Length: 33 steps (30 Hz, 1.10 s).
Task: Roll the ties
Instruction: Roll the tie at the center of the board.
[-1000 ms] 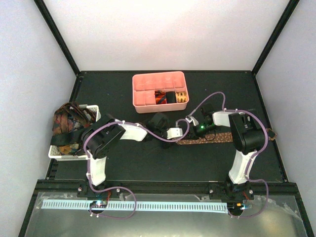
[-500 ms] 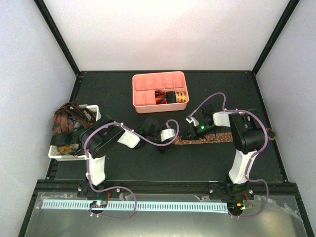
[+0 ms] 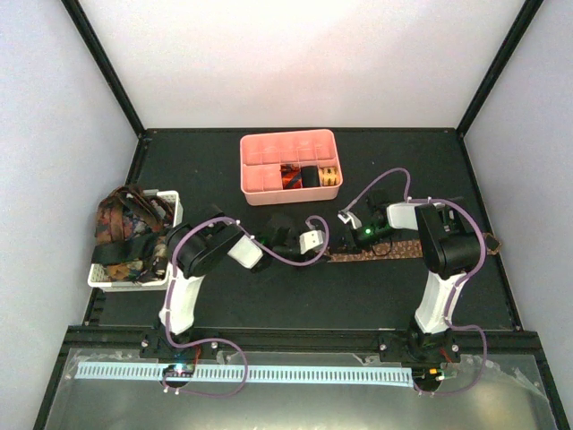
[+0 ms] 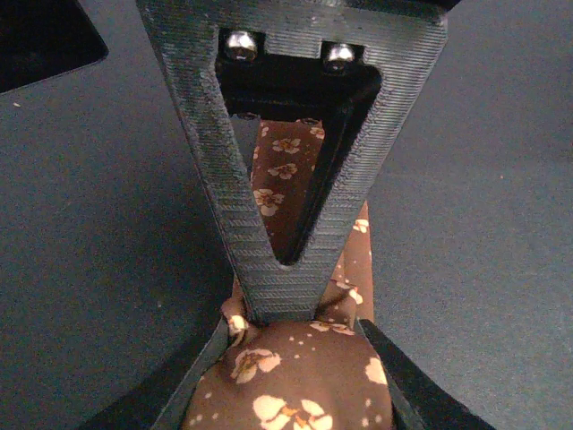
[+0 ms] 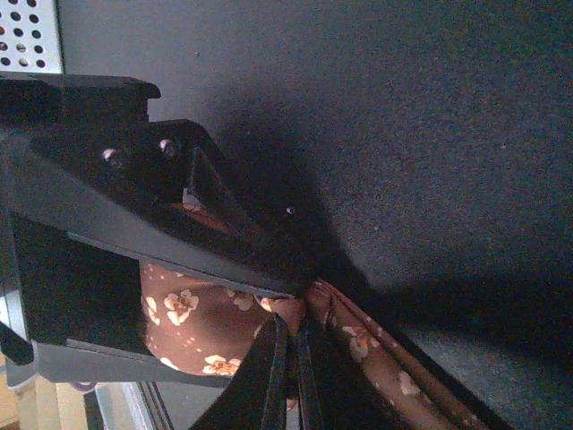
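Brown tie (image 4: 295,385), sm. cream flower print, end bunched

Dark table (image 3: 269,300), three things on it.
Pink tray (image 3: 269,195) at twelve o'clock, white basket (image 3: 109,280) at nine, brown tie (image 3: 403,247) at three.

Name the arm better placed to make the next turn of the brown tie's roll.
Left, probably. The left gripper has a finger on each side of the rolled end of the tie, so it can turn the roll. The right gripper is shut on the fabric beside it, better suited to holding tension.
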{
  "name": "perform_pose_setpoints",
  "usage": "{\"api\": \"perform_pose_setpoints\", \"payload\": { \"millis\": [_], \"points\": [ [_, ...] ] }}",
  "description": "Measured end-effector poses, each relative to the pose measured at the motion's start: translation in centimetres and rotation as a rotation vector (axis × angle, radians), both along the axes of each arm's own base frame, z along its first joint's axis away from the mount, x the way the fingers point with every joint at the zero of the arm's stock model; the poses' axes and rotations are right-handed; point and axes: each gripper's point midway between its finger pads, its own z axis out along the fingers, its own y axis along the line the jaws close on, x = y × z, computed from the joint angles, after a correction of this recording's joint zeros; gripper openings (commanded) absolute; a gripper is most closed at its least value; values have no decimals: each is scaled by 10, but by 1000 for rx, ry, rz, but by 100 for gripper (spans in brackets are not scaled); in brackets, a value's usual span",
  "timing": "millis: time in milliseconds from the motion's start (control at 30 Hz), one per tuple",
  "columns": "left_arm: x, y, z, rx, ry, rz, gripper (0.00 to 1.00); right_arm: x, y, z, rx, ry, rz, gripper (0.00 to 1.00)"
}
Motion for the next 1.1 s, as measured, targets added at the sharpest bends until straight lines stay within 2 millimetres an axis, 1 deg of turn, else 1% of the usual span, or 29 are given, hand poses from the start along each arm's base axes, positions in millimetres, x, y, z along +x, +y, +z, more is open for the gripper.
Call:
{"api": "perform_pose_setpoints", "payload": {
  "millis": [67,100,167,333,433,533,633,800,833,900,1033,1100],
  "points": [
    [1,1,0,15,0,3,32,1,0,0,4,-2,-2,2],
    [0,1,0,27,-2,4,31,1,0,0,5,-2,-3,4],
    [0,1,0,53,-8,6,30,0,0,1,10,0,-3,15],
    [-2,1,0,114,-30,1,28,-2,-2,4,26,6,2,32],
    [-2,0,-1,141,-34,-6,28,0,-6,11,26,-18,-1,36],
    [-2,-2,-1,158,-44,-10,28,2,-6,24,34,-58,-1,37],
    [-1,-5,-1,174,-49,-12,28,3,-5,30,40,-80,3,37],
    [0,-7,-1,187,-47,-11,29,-3,1,29,37,-68,24,34],
    [0,-7,0,188,-46,-11,29,-6,3,28,35,-62,32,31],
    [0,-7,-1,191,-43,-12,29,-8,5,25,29,-55,39,20],
    [0,-7,-1,195,-40,-13,30,-5,3,19,11,-46,35,3],
    [0,-7,-1,197,-40,-12,33,-4,3,17,5,-45,36,2]
  ]
}}
